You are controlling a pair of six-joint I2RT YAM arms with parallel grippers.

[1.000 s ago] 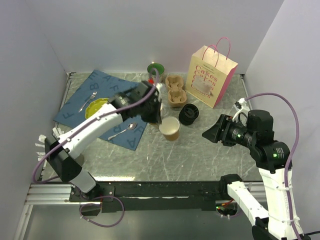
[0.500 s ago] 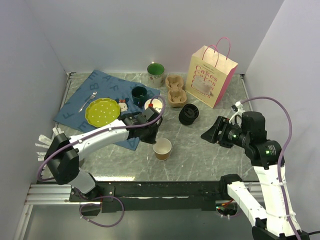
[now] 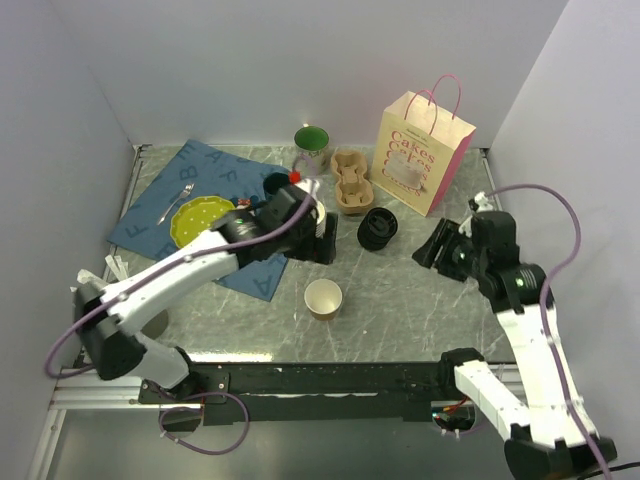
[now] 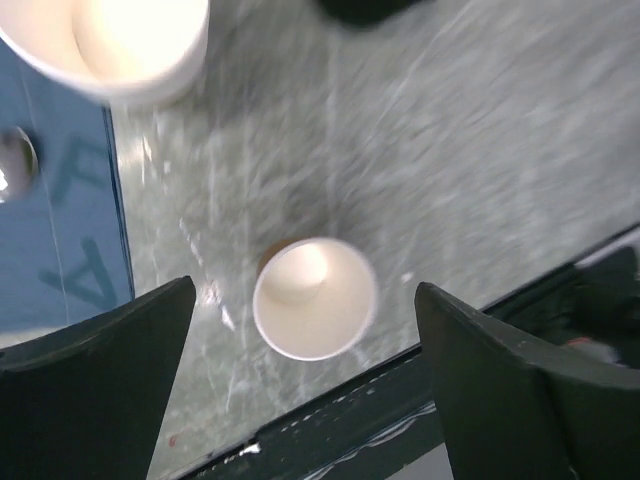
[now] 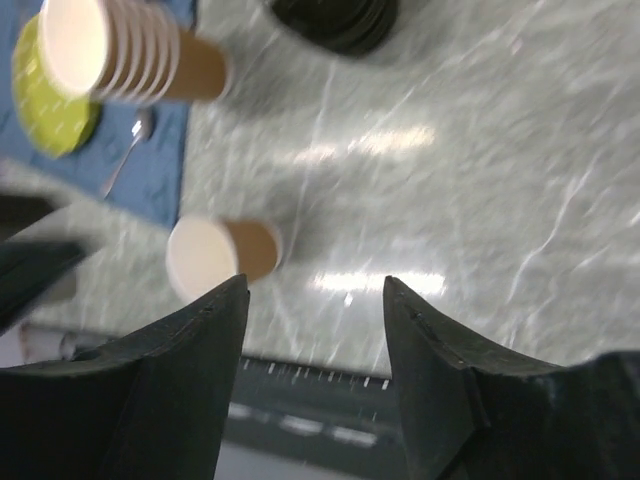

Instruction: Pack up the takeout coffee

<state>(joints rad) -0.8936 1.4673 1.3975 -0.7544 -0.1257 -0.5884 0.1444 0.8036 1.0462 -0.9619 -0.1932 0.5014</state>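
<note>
Squarely upright on the tabletop (image 3: 410, 300) stands a single kraft paper cup (image 3: 323, 298). Its wall is matte brown, its inside smooth and white, its rolled rim round and open to the camera. It sits near the front edge, just off the near corner of a blue mat (image 3: 160, 225) printed with paler letters.

The left claw (image 4: 305, 300) is spread wide. In the left wrist view the cup shows lower down between its dark fingers, touched by neither. The right claw (image 5: 315, 290) hangs over bare stone on the right, its jaws apart with nothing between them.

A nested stack of the same brown cups (image 5: 130, 60) stands at the mat's edge, and a glossy stack of black lids (image 3: 377, 228) lies just beside it. Behind are a moulded pulp cup carrier (image 3: 351, 182), a mug with a green inside (image 3: 311, 143) and a cream paper bag (image 3: 420, 150) with pink sides and cord handles. On the mat lie a scalloped yellow-green plate (image 3: 195, 218) and a metal fork (image 3: 175, 203).

The tabletop is grey-green, veined like marble and faintly shiny. Plain pale walls (image 3: 300, 60) close it in on three sides.
</note>
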